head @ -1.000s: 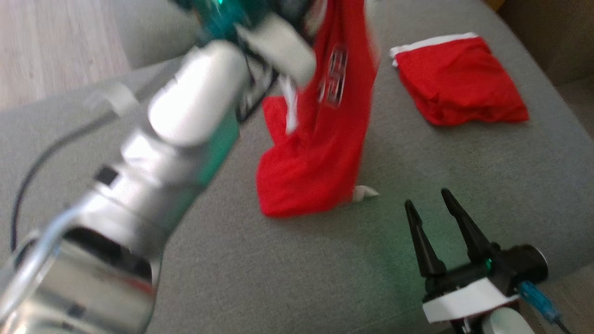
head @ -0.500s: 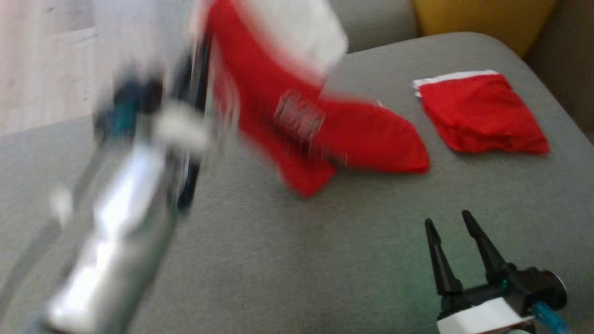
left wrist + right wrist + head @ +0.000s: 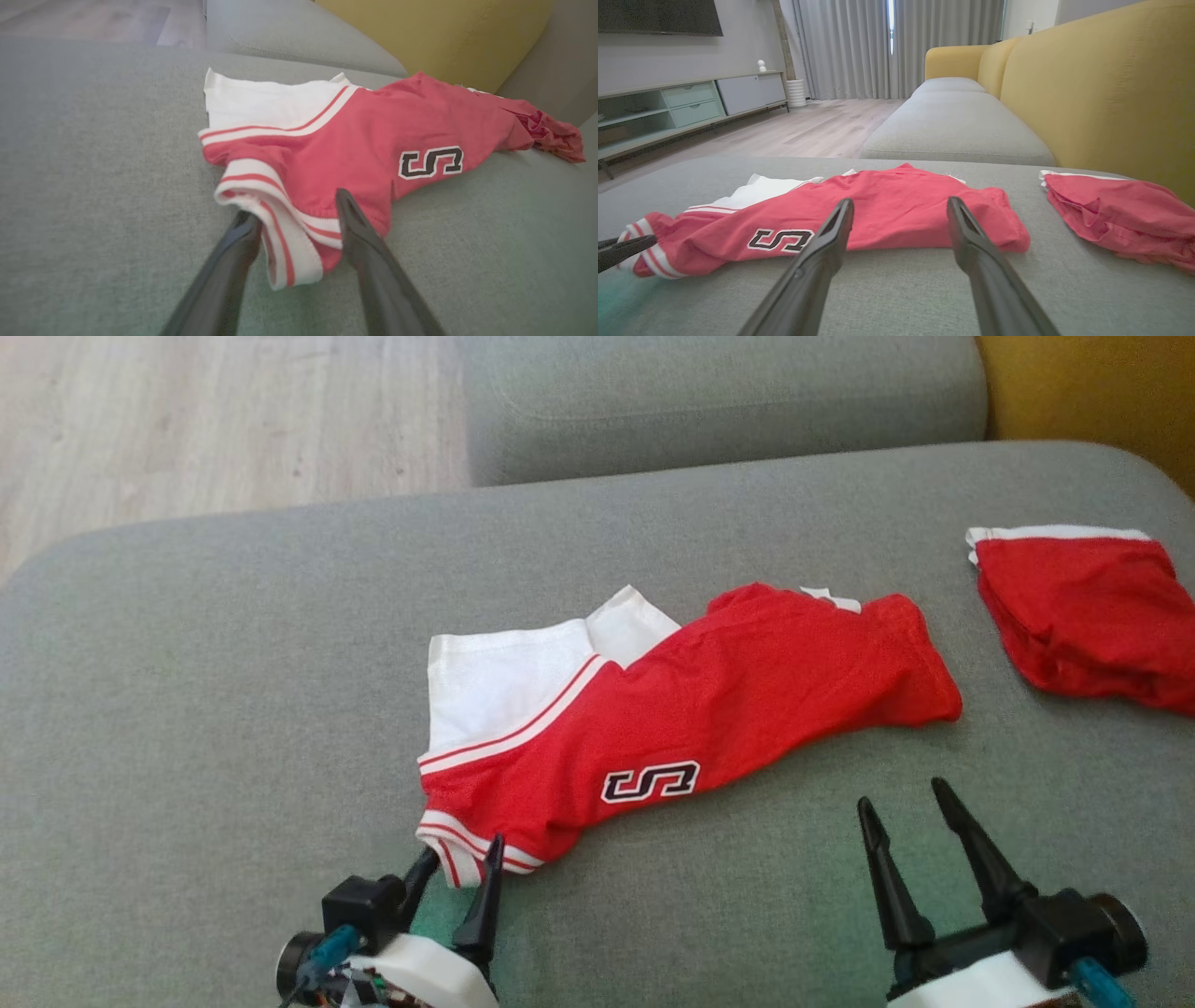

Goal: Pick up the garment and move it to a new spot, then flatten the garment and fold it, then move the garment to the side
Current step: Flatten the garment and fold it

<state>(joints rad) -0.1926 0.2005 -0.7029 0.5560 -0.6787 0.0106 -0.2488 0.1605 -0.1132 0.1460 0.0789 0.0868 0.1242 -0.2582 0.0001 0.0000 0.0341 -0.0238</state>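
Close against the garment [image 3: 709, 700] on the grey cushion [image 3: 233, 663], the left gripper [image 3: 464, 847] stands spread, striped hem [image 3: 285, 233] loose between its jaws. Right gripper [image 3: 900, 793] gapes wide, short of the garment; beyond it lies another red cloth [image 3: 1083, 616].

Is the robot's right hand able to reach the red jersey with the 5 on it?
Probably yes. The right gripper is open and points toward the jersey, with just bare sofa cushion between them. Nothing seems to block the way; the other red garment lies off to the right.
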